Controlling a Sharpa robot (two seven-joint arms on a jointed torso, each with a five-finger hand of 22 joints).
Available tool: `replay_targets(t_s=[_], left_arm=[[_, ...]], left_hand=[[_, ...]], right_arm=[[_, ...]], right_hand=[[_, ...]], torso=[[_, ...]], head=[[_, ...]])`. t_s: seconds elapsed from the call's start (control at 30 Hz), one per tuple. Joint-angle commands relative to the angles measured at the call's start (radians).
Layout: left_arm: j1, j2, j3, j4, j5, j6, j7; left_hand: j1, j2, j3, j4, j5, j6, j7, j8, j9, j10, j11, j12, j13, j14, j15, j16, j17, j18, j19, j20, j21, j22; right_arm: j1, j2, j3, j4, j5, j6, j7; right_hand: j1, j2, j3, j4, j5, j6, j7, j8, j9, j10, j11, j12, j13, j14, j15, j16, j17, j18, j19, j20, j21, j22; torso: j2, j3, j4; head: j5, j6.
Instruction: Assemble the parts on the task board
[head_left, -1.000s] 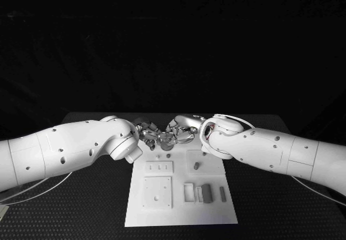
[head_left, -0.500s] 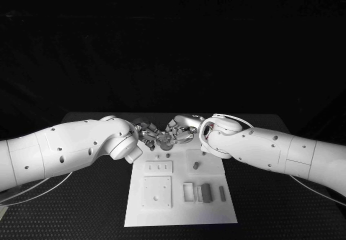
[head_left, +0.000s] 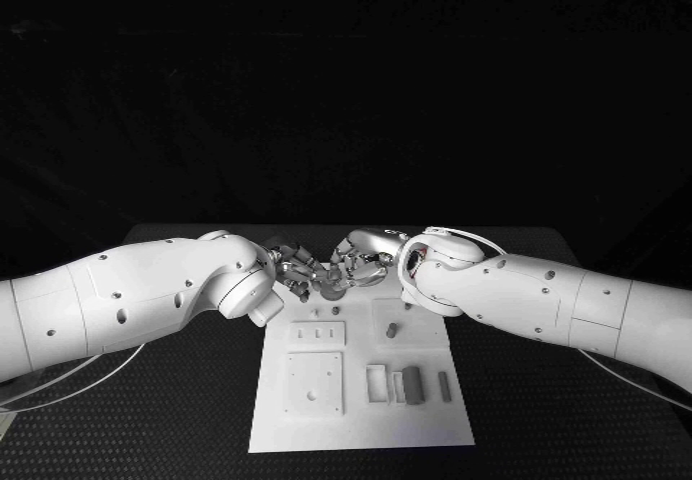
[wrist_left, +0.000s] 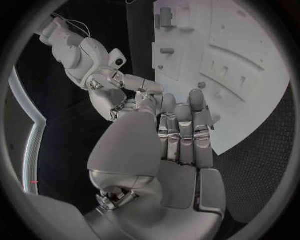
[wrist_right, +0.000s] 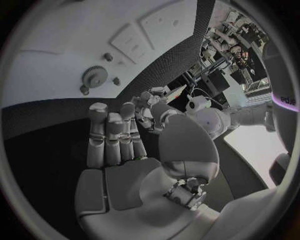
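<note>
Head view: both hands (head_left: 335, 271) meet fingertip to fingertip above the task board (head_left: 361, 420), grip unclear.

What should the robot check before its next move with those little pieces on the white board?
1. Both hands near the board's far end: ok. The left hand and right hand meet there.
2. Something held between the hands: cannot tell; their fingers overlap.
3. Task board lying flat on the table: ok.
4. Gear on the board: ok, lying flat, apart from the hands.
5. Grey parts in the tray near the board's right edge: ok, untouched.
6. Slots in the small plate free: ok.
</note>
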Motion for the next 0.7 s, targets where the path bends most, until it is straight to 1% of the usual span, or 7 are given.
replay_targets(t_s=[0.03, 0.17, 0.33, 0.4, 0.53, 0.63, 0.7], left_arm=[[0.001, 0.001, 0.001, 0.002, 0.041, -0.006, 0.011], [0.001, 0.0, 0.001, -0.003, 0.061, -0.027, 0.017], [0.001, -0.001, 0.001, -0.004, 0.08, -0.034, 0.024], [0.001, -0.001, 0.001, -0.004, 0.08, -0.032, 0.025], [0.001, -0.001, 0.001, -0.005, 0.08, -0.025, 0.026], [0.001, -0.003, 0.001, -0.005, 0.08, -0.018, 0.024], [0.001, -0.005, 0.001, -0.005, 0.078, -0.013, 0.022]], left_hand=[[0.044, 0.031, 0.055, -0.044, 0.016, 0.002, 0.002, 0.005, 0.104, -0.007, -0.001, 0.004, -0.001, -0.006, -0.002, 0.008, -0.002, -0.014, 0.008, 0.0, -0.006, 0.016], [0.047, 0.026, 0.064, -0.05, 0.065, 0.011, -0.003, 0.014, 0.12, -0.001, -0.005, 0.01, 0.003, -0.003, -0.005, 0.018, -0.007, -0.014, 0.015, -0.002, -0.006, 0.02], [0.046, 0.023, 0.07, -0.055, 0.09, 0.017, -0.006, 0.02, 0.13, 0.004, -0.008, 0.014, 0.006, -0.001, -0.008, 0.027, -0.009, -0.014, 0.02, -0.004, -0.004, 0.022], [0.046, 0.023, 0.072, -0.058, 0.095, 0.018, -0.007, 0.021, 0.133, 0.005, -0.009, 0.016, 0.007, 0.0, -0.009, 0.029, -0.009, -0.014, 0.021, -0.005, -0.004, 0.023], [0.044, 0.022, 0.074, -0.062, 0.108, 0.021, -0.009, 0.024, 0.139, 0.008, -0.011, 0.018, 0.008, 0.002, -0.01, 0.034, -0.01, -0.014, 0.024, -0.006, -0.002, 0.023], [0.044, 0.022, 0.076, -0.065, 0.112, 0.022, -0.01, 0.025, 0.141, 0.009, -0.011, 0.019, 0.009, 0.002, -0.011, 0.035, -0.011, -0.014, 0.025, -0.007, -0.001, 0.023], [0.044, 0.022, 0.076, -0.066, 0.113, 0.022, -0.01, 0.025, 0.142, 0.01, -0.012, 0.019, 0.009, 0.003, -0.012, 0.036, -0.011, -0.014, 0.025, -0.007, 0.0, 0.023]], right_arm=[[-0.001, 0.001, 0.0, 0.003, -0.008, 0.017, 0.005], [-0.004, 0.0, 0.0, 0.001, -0.008, 0.015, 0.005], [-0.011, 0.007, -0.002, -0.011, -0.008, 0.012, 0.004], [-0.013, 0.014, -0.003, -0.019, -0.003, 0.007, 0.003], [-0.014, 0.012, -0.005, -0.019, 0.009, -0.014, -0.003], [-0.014, 0.006, -0.005, -0.022, 0.015, -0.043, -0.003], [-0.014, -0.001, -0.005, -0.025, 0.018, -0.062, -0.006]], right_hand=[[-0.004, 0.002, 0.0, 0.005, 0.004, 0.027, 0.03, 0.002, 0.0, -0.004, -0.006, 0.005, -0.001, -0.001, -0.006, 0.005, 0.0, 0.058, 0.002, -0.006, 0.003, 0.018], [-0.004, 0.0, 0.0, 0.004, 0.004, 0.026, 0.031, 0.001, 0.0, -0.005, -0.006, 0.005, -0.001, -0.001, -0.006, 0.005, 0.0, 0.058, 0.001, -0.006, 0.002, 0.018], [-0.005, -0.004, 0.0, 0.003, 0.004, 0.021, 0.032, -0.003, 0.0, -0.007, -0.005, 0.004, -0.003, -0.003, -0.005, 0.004, -0.001, 0.058, 0.0, -0.006, 0.001, 0.018], [-0.007, -0.008, 0.002, 0.002, 0.004, 0.004, 0.037, -0.014, -0.003, -0.013, 0.0, 0.0, -0.006, -0.005, -0.001, 0.001, -0.003, 0.058, -0.003, -0.005, -0.002, 0.017], [-0.012, -0.021, 0.003, -0.002, 0.004, -0.052, 0.058, -0.049, -0.018, -0.038, 0.02, -0.016, -0.015, -0.024, 0.018, -0.014, -0.009, 0.058, -0.016, -0.001, -0.013, 0.014], [-0.016, -0.045, 0.0, -0.009, 0.004, -0.133, 0.085, -0.096, -0.039, -0.078, 0.046, -0.033, -0.022, -0.053, 0.043, -0.029, -0.014, 0.058, -0.036, 0.008, -0.027, 0.012], [-0.017, -0.059, -0.005, -0.013, 0.003, -0.196, 0.11, -0.131, -0.056, -0.108, 0.07, -0.038, -0.023, -0.076, 0.066, -0.035, -0.015, 0.058, -0.053, 0.019, -0.038, 0.011]], torso=[[0.0, -0.0006, -0.0002], [0.0, 0.0002, 0.0001], [0.0, 0.0007, 0.0005], [0.001, 0.0007, 0.001], [0.001, 0.001, 0.002], [0.001, 0.0004, 0.002], [0.001, -0.0001, 0.0013]], head=[[0.0, 0.0], [0.001, -0.001], [0.003, -0.002], [0.005, 0.0], [0.005, 0.0], [0.008, -0.003], [0.009, -0.004]])
